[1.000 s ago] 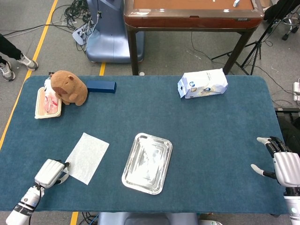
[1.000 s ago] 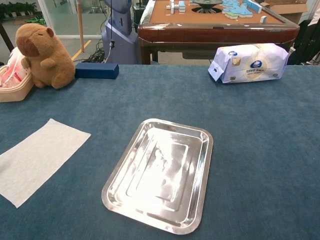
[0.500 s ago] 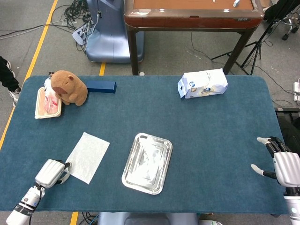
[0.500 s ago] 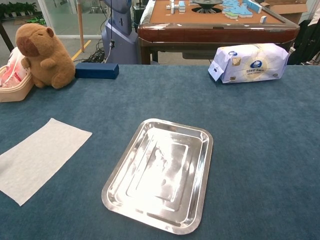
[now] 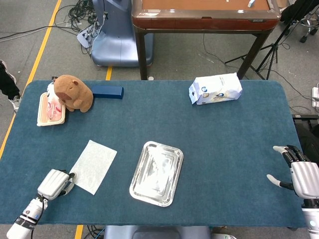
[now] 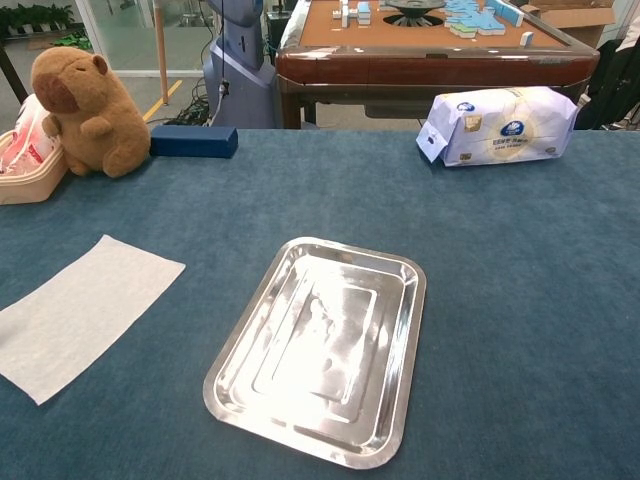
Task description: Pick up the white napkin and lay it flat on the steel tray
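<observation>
While the white napkin lies flat on the blue table, lower left of centre in the head view and just left of the steel tray, we see the left hand at its near corner; whether the curled fingers pinch it we cannot tell. We judge a firm corner pinch, then a lift and a drag rightward, best. The right hand, fingers spread and empty, waits at the right edge.

In the chest view neither hand appears, but the napkin shows smooth, and the tray bare and shallow.
</observation>
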`<state>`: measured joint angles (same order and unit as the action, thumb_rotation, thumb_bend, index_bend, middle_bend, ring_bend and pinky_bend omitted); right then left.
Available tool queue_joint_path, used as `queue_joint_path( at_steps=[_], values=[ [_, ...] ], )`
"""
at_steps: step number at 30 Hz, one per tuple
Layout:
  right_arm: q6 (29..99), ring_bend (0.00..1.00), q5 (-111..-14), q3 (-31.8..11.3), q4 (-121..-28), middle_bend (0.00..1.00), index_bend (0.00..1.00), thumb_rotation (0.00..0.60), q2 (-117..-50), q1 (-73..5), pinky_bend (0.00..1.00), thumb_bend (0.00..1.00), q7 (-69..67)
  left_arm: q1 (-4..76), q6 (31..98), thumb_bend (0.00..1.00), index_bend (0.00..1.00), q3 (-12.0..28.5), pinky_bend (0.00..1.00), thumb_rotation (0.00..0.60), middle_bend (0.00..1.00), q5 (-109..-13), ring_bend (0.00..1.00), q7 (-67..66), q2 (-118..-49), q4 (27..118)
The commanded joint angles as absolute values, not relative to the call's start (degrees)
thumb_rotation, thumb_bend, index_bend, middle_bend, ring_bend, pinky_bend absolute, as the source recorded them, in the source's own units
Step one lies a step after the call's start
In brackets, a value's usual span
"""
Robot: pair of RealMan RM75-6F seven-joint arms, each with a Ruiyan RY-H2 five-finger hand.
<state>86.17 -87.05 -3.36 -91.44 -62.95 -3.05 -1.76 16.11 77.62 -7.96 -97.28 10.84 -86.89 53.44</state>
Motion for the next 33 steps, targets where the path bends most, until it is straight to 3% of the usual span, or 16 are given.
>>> queue_joint_path(
  at_steps=[1,17,33],
  values=[
    [86.2,0.17,-87.0,-3.4,-91.4,0.29,0.25,0.600,-63.0,-3.1,0.36,0.00,-1.8,16.1,77.8,0.40,0.58,-8.0,0.69,0.600,0.88,-97.4,0.61,11.1,-86.9,53.3],
    [86.5,0.17,-87.0,-3.5,-91.4,0.29,0.25,0.600,-62.8,-2.9,0.36,0.00,-2.5,16.5,81.1,0.43,0.61,-7.3,0.69,0.600,0.88,-98.4,0.61,14.5,-85.0,55.5],
    [87.1,0.17,-87.0,-3.7,-91.4,0.29,0.25,0.600,-62.5,-2.7,0.36,0.00,-3.3,19.4,83.7,0.45,0.64,-5.1,0.69,0.600,0.88,-100.3,0.61,12.7,-78.3,67.6]
  ],
)
